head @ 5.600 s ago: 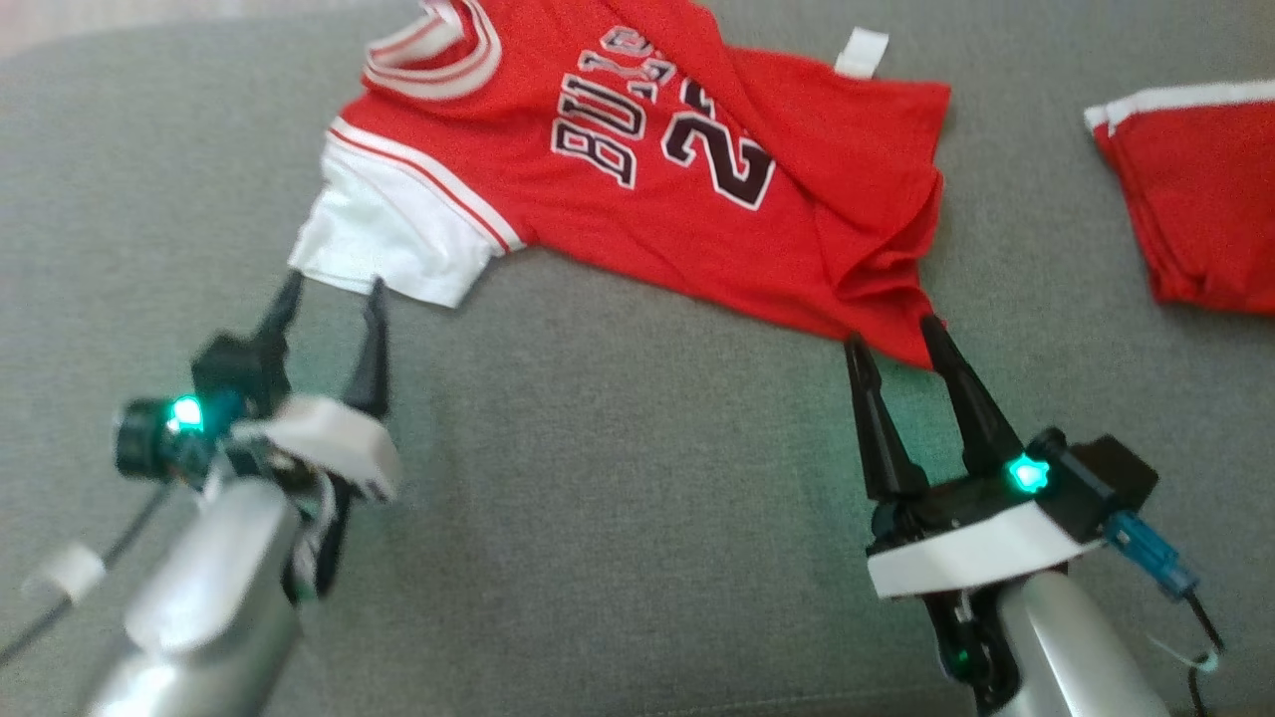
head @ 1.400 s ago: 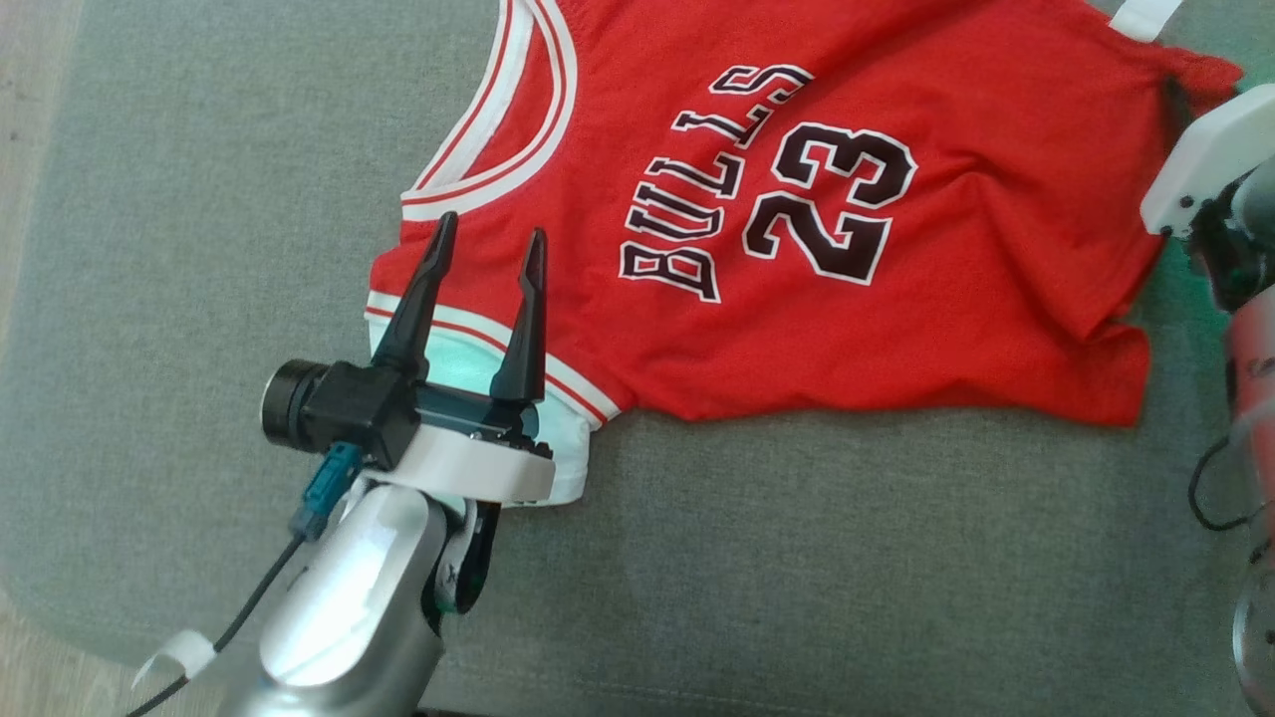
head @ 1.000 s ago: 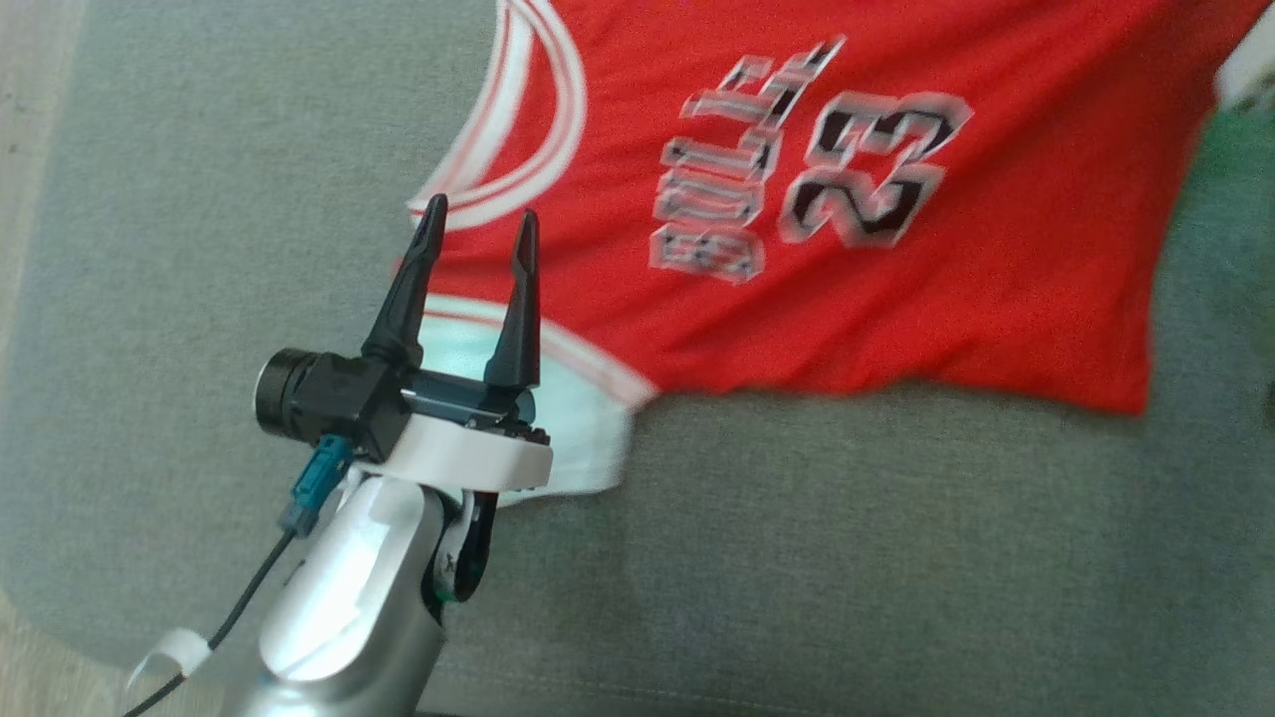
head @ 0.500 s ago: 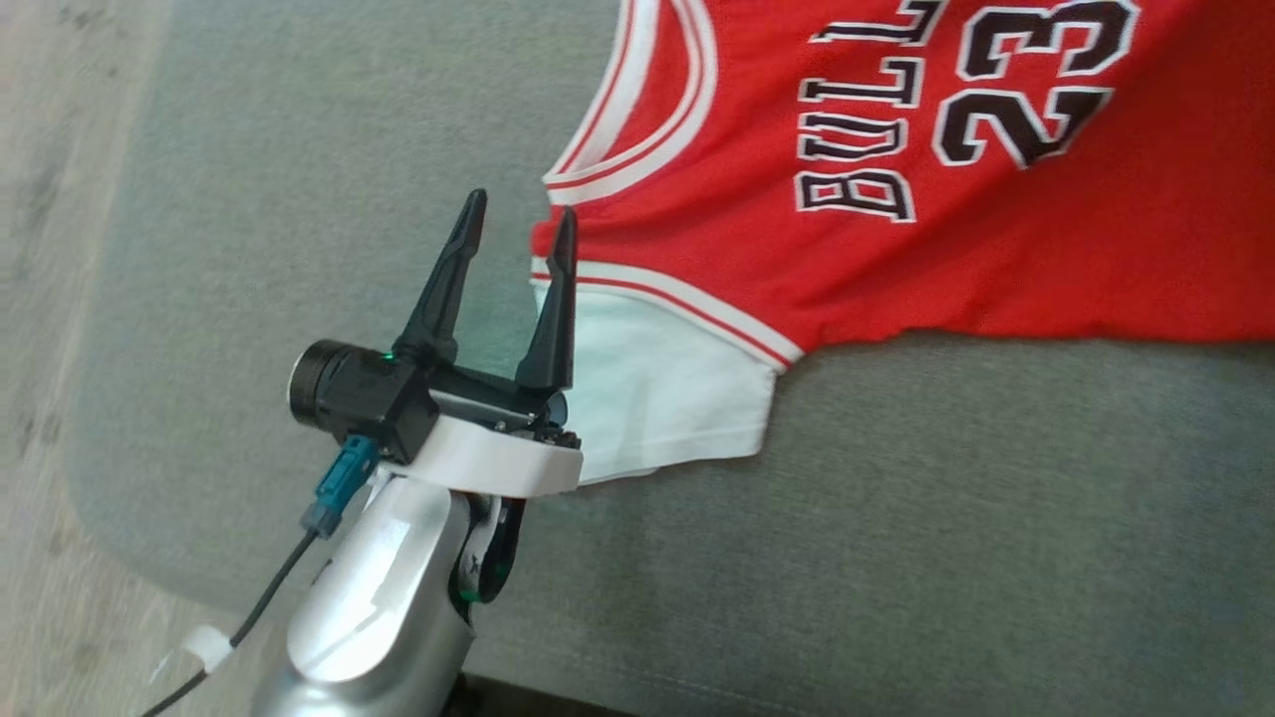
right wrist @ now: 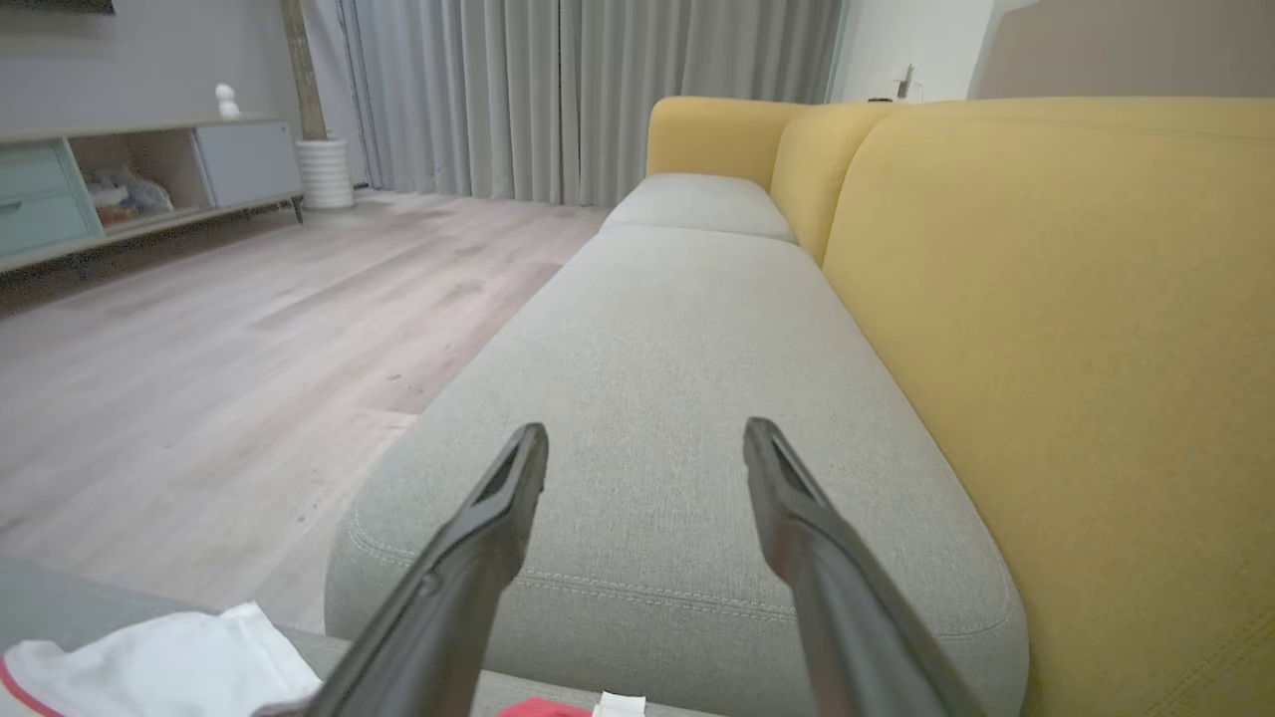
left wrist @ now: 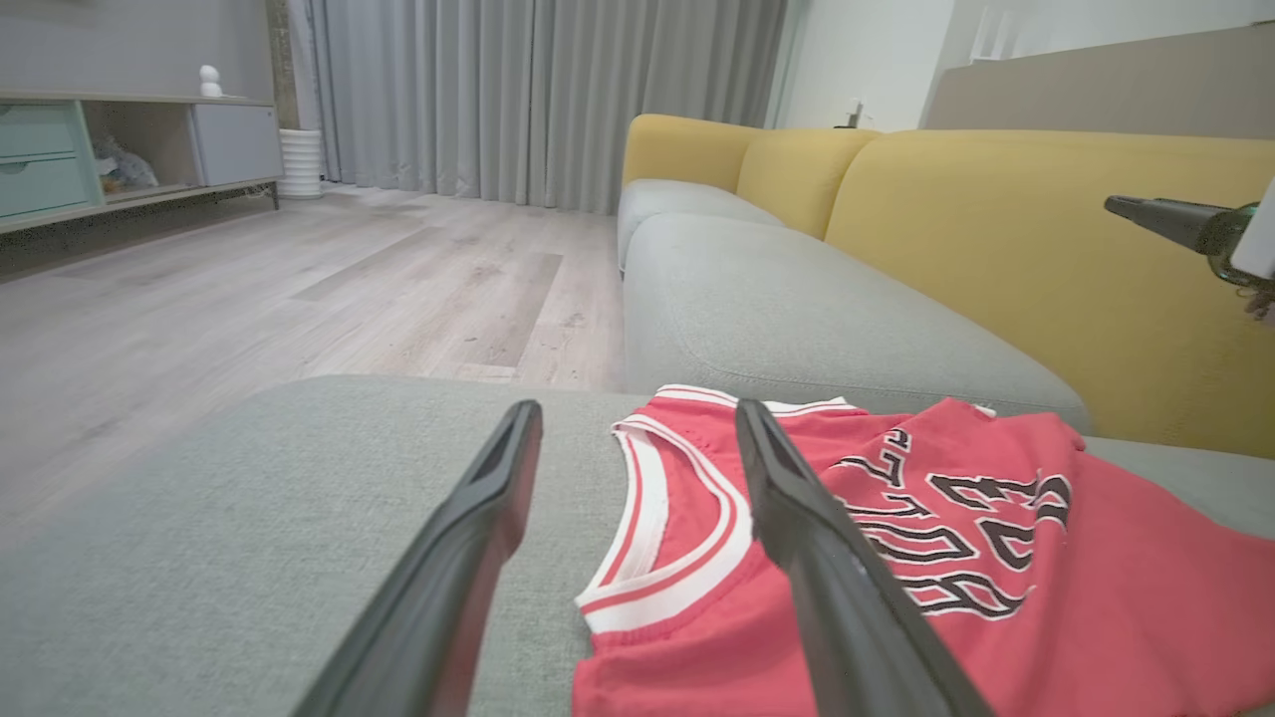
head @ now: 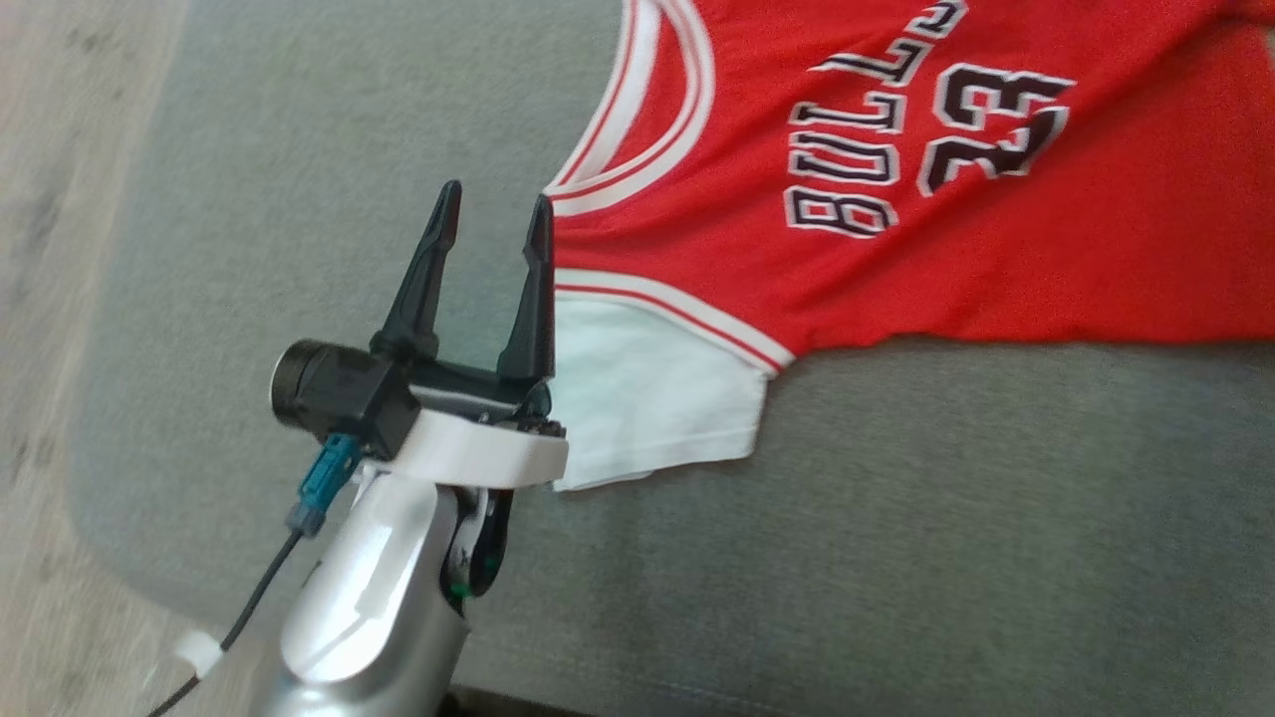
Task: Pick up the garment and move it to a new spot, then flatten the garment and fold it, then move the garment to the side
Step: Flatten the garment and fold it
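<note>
Change: against 1.4 s ago the head camera is pointing elsewhere, so most of the shift is its own. Measured on the jersey (head: 946, 269), though, the left gripper (head: 495, 199) is no longer standing over the shoulder panel but is sitting at its outer edge.
Left gripper: its fingers are standing spread, gripping nothing. The right-hand finger is overlapping the shoulder's edge and the left-hand 1 is hanging over bare cushion (head: 896, 558).
Right gripper (right wrist: 647, 430): it is also standing spread and empty, aiming along the sofa seat. 1 of its fingers is showing at the far right of the left wrist view, beyond the jersey.
Jersey: it is lying print-up on the cushion, stretching away to the left gripper's right and ahead of its fingertips. The white sleeve (head: 657, 398) is lying just beside the gripper's base, on its right. The neckline (head: 657, 119) is curving just ahead of the right-hand fingertip.
Stage: flattening appears to be going on; no fold is showing yet.
Risk 1: closing here would likely be catching only a thin lip of the shoulder, which could be slipping out mid-pull.
Risk 2: a 1-handed tug could be bunching the printed front again.
Risk 3: the cushion's rim and the floor (head: 60, 249) are lying close on the gripper's left, so pulling that way could be dragging the sleeve over the rim.
</note>
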Robot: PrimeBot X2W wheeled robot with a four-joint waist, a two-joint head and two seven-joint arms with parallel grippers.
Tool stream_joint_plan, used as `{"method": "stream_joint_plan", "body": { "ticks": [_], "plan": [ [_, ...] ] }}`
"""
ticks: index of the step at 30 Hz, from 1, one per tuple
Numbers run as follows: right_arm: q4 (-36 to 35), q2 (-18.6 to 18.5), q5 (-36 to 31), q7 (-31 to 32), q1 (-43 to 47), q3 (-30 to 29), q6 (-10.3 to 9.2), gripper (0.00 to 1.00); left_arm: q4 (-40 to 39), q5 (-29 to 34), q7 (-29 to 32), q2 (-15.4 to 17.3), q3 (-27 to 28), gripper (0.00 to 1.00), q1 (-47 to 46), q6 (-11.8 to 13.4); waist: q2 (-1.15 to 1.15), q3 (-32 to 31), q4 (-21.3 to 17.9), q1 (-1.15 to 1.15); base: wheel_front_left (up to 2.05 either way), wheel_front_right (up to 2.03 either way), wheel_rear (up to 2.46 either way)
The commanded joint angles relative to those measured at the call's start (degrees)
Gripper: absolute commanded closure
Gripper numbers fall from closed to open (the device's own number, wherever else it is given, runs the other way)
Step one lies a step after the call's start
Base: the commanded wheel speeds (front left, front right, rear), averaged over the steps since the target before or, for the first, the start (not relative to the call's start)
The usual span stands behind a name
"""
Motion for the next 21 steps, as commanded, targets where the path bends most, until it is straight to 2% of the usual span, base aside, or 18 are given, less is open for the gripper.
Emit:
{"method": "stream_joint_plan", "body": {
  "ticks": [1,7,12,21],
  "plan": [
    [-1.9,1.3,0.6,-0.8,1.0,0.2,0.37,0.00,-1.6,0.5,-0.4,0.9,2.4,0.00,0.6,-0.1,0.00,-1.7,-1.8,0.01,0.00,0.00,0.00],
    [-8.1,6.4,6.2,-2.4,8.5,1.1,0.37,0.00,-1.1,1.3,-0.4,1.7,3.8,0.00,2.2,-0.4,0.00,-5.7,-6.6,0.01,0.00,0.00,0.00],
    [-21.3,9.9,11.2,-2.5,20.3,-0.4,0.37,0.00,-0.3,1.3,-0.4,2.0,4.3,0.00,4.5,-0.4,0.00,-9.4,-9.8,0.01,0.00,0.00,0.00],
    [-42.4,17.8,10.6,-2.6,48.0,-2.7,0.37,0.00,0.7,0.8,-0.4,2.9,5.0,0.00,9.1,0.3,0.00,-13.5,-13.7,0.01,0.00,0.00,0.00]
  ]
}}
